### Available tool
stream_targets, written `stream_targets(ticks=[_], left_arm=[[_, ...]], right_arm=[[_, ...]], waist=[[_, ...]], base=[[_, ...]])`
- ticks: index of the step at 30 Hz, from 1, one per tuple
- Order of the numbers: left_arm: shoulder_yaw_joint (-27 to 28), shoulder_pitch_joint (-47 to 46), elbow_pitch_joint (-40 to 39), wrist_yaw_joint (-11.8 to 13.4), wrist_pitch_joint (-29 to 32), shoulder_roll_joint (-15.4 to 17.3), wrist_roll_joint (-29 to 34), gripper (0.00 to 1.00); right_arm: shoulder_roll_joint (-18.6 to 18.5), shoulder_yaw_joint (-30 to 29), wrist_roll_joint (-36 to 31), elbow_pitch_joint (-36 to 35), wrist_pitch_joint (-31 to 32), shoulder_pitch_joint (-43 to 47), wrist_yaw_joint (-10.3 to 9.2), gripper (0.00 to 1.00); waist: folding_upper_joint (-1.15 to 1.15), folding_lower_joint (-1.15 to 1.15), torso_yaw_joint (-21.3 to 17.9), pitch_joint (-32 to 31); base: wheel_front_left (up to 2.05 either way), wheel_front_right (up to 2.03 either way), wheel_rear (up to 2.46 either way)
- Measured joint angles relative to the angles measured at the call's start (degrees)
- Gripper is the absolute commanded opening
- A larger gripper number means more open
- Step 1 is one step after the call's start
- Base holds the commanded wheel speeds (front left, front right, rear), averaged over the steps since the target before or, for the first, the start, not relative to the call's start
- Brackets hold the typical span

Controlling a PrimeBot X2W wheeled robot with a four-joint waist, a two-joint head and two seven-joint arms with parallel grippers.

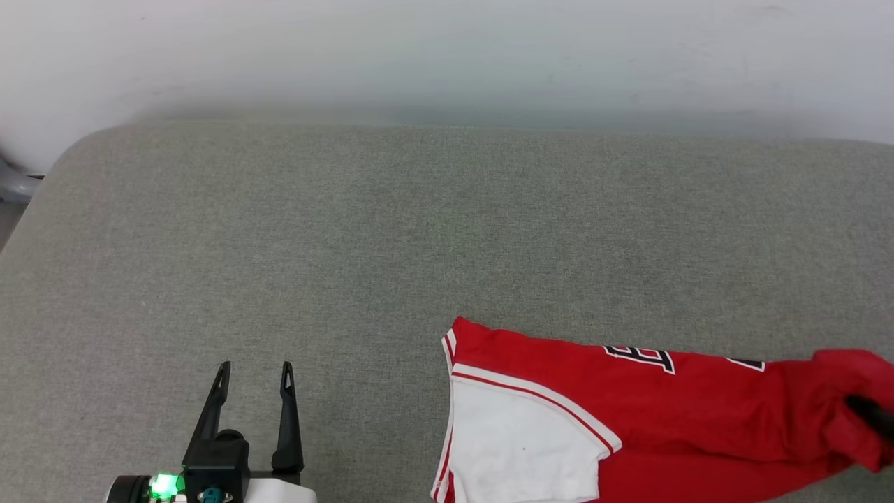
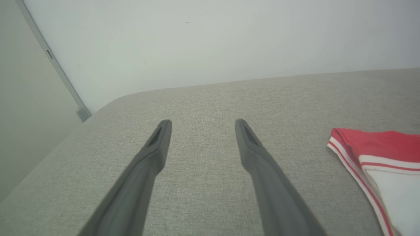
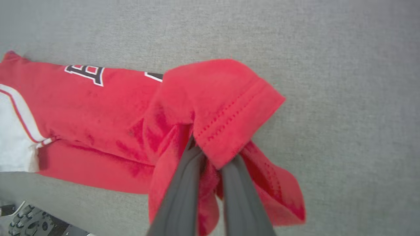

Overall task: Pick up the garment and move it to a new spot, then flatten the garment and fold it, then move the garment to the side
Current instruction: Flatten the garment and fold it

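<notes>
The garment [image 1: 628, 412], a red jersey T-shirt with a white sleeve, stripe trim and black-and-white lettering, lies stretched out at the lower right of the grey cushion. Its right end is bunched and lifted where my right gripper [image 1: 873, 412] is shut on the red hem. In the right wrist view the garment [image 3: 98, 111] trails left from my right gripper [image 3: 213, 150], whose dark fingers [image 3: 183, 183] pinch a fold of the hem. My left gripper [image 1: 255, 374] stands open above bare cushion, left of the shirt. In the left wrist view my left gripper [image 2: 203, 126] is open and the garment [image 2: 380, 154] shows at the right.
The grey fabric cushion [image 1: 349, 244] spreads wide to the left and behind the shirt. A pale wall [image 1: 447, 56] runs along its far edge. The cushion's rounded corner [image 1: 70, 150] is at the far left. A grey rail [image 2: 52, 62] leans on the wall.
</notes>
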Motion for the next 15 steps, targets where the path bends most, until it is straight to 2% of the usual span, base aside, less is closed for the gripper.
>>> stream_targets(ticks=[6, 10, 15], left_arm=[[-0.1, 0.0, 0.3, -0.7, 0.0, -0.5, 0.3, 1.0], [-0.6, -0.7, 0.5, -1.1, 0.0, -0.9, 0.7, 1.0], [-1.0, -1.5, 0.9, -1.6, 0.0, -1.3, 1.1, 1.0]], right_arm=[[1.2, 0.3, -0.7, -12.0, 2.6, 0.3, 0.0, 0.0], [4.0, 2.1, -4.0, -17.2, 5.7, -0.7, 0.0, 0.0], [8.5, 5.1, -8.1, -20.3, 9.5, -4.7, 0.0, 0.0]], waist=[[0.0, 0.0, -0.1, 0.1], [0.0, 0.0, 0.4, 0.6], [0.0, 0.0, 1.7, 1.4]], base=[[0.0, 0.0, 0.0], [0.0, 0.0, 0.0], [0.0, 0.0, 0.0]])
